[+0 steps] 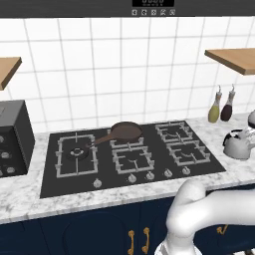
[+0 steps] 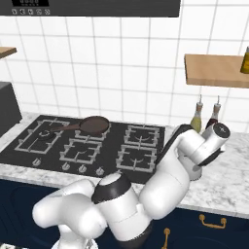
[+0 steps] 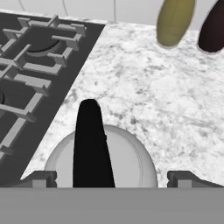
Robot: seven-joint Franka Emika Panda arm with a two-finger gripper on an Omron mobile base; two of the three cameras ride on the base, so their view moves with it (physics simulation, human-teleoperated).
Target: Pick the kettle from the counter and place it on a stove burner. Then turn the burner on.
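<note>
- While the kettle (image 3: 100, 162) sits on the marbled counter (image 3: 148, 92) just right of the black cooktop (image 1: 129, 154), the gripper (image 3: 111, 180) hangs right above it, one fingertip (image 3: 41, 178) on each side of the dark arched handle (image 3: 89, 144) — spread wide, holding nothing.
- That straddle looks deliberate: closing on the handle, I judge, is the simplest way to lift a squat, rounded, shiny body.
- One kettle, then, with its spout pointing away from the cooktop in the left base view.
- Two slim bottles — one olive (image 3: 175, 19), one dark (image 3: 213, 26) — stand beyond the kettle by the tiled wall, near enough to matter on the lift.
- On the cooktop I count five burners, with five knobs (image 1: 132, 178) along its front edge.
- One brown frying pan (image 1: 124, 132) occupies the rear middle burner, so the two burners nearest the kettle seem the likely landing spots.
</note>
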